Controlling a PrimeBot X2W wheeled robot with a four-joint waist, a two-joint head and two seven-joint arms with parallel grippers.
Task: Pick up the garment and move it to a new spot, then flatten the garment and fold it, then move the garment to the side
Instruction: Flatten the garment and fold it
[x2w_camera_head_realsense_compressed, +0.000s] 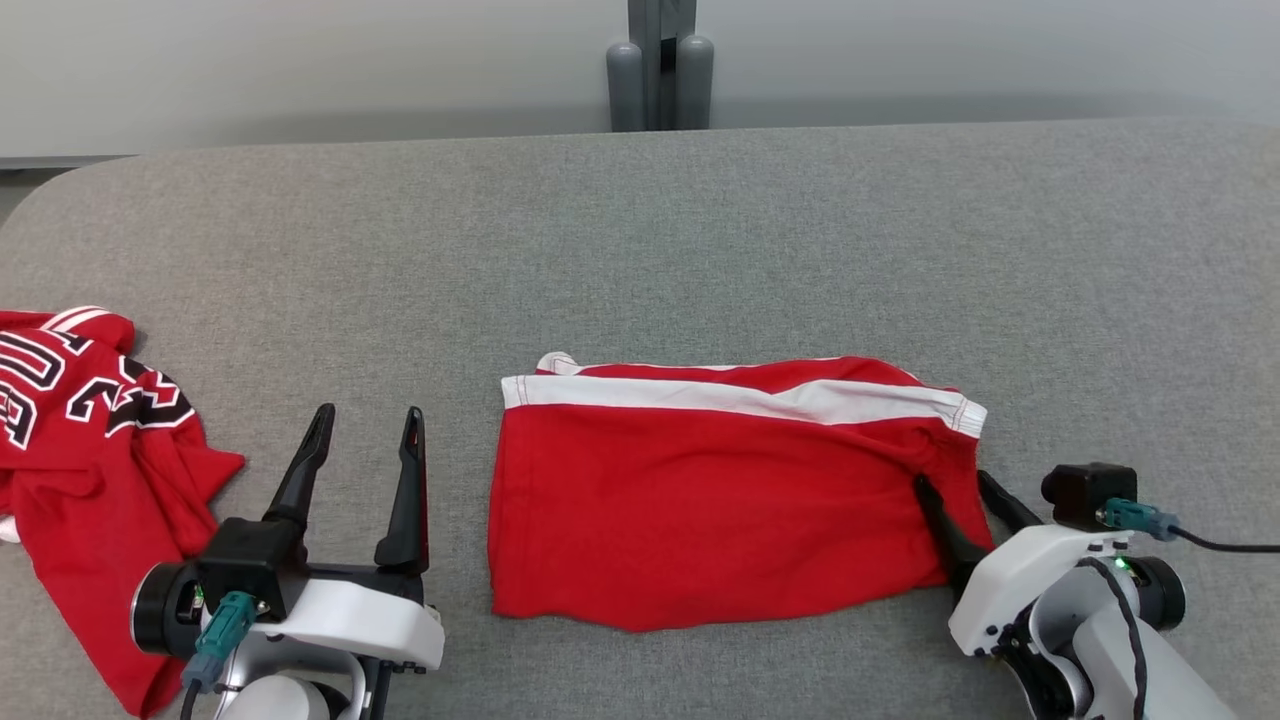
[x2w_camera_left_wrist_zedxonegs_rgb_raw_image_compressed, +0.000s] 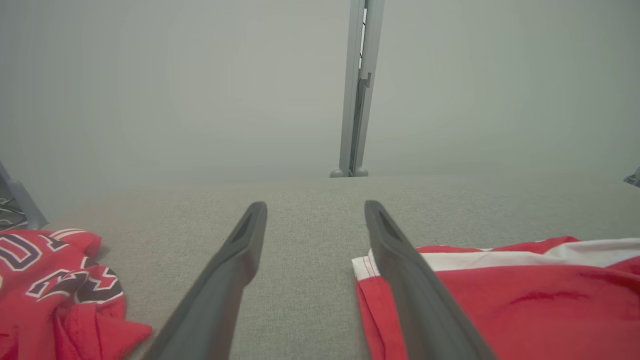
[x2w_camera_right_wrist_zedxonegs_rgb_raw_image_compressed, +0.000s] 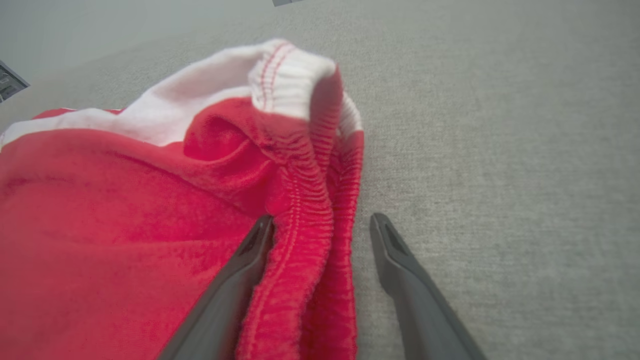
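Note:
The garment (x2w_camera_head_realsense_compressed: 720, 500) is a pair of red shorts with a white stripe along its far edge, lying fairly flat in the middle of the grey cloth-covered table (x2w_camera_head_realsense_compressed: 700, 230). My right gripper (x2w_camera_head_realsense_compressed: 952, 480) stands open at the garment's right end. In the right wrist view the gathered elastic waistband (x2w_camera_right_wrist_zedxonegs_rgb_raw_image_compressed: 305, 240) sits between the two fingers of that gripper (x2w_camera_right_wrist_zedxonegs_rgb_raw_image_compressed: 322, 219), unpinched. My left gripper (x2w_camera_head_realsense_compressed: 369, 412) is open and empty, raised above bare table just left of the garment's left edge (x2w_camera_left_wrist_zedxonegs_rgb_raw_image_compressed: 525, 300), with its right finger (x2w_camera_left_wrist_zedxonegs_rgb_raw_image_compressed: 400, 260) overlapping the white-striped corner in view.
A crumpled red jersey (x2w_camera_head_realsense_compressed: 90, 440) with black and white lettering lies at the table's left edge, left of my left gripper (x2w_camera_left_wrist_zedxonegs_rgb_raw_image_compressed: 315, 205). A grey post (x2w_camera_head_realsense_compressed: 660, 65) stands behind the table's far edge against a pale wall.

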